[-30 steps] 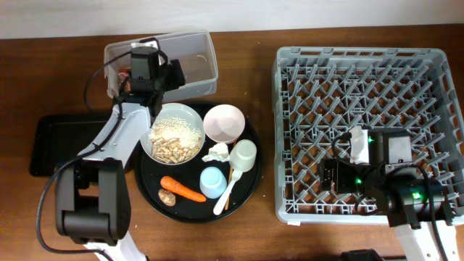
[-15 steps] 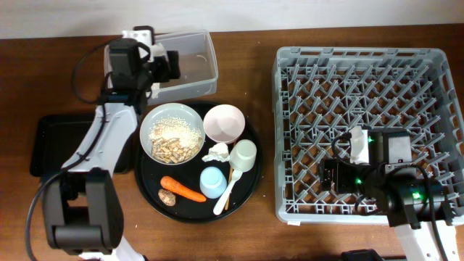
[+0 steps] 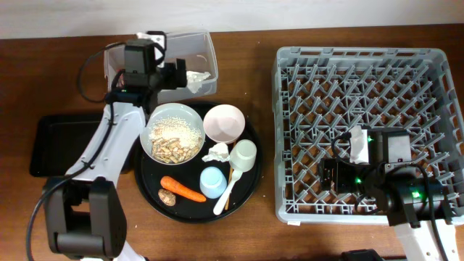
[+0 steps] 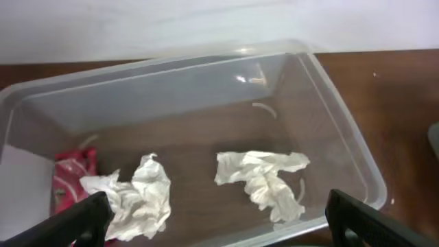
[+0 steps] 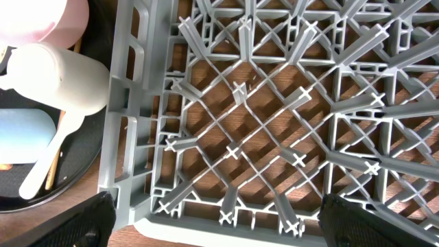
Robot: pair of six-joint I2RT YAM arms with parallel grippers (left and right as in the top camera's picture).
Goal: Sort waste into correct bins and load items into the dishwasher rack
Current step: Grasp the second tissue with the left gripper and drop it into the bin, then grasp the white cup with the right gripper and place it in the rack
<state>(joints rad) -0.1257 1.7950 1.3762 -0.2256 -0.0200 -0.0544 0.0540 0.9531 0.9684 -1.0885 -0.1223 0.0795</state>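
L gripper (image 4: 216, 209) wide, empty, above clear plastic bin (image 3: 206, 43), far left; crumpled white tissue (image 4: 264, 175) lies inside. Lift clear of the bin wall, then pinch small white paper wad (image 3: 215, 151) on round black tray (image 3: 148, 181) from the top w/o nudging pink bowl (image 3: 224, 122). R gripper (image 5: 212, 219) wide, empty.

You were at a staged robot test bench, not a lived-in kitchen. A grey plastic dishwasher rack (image 3: 362, 130) sat straight on a bare brown wooden table (image 3: 267, 145) against a plain white wall (image 3: 290, 11). Beside it were a round black tray (image 3: 248, 190) of dishes, a clear plastic bin (image 3: 212, 58) and a cabled white robot arm (image 3: 116, 138).
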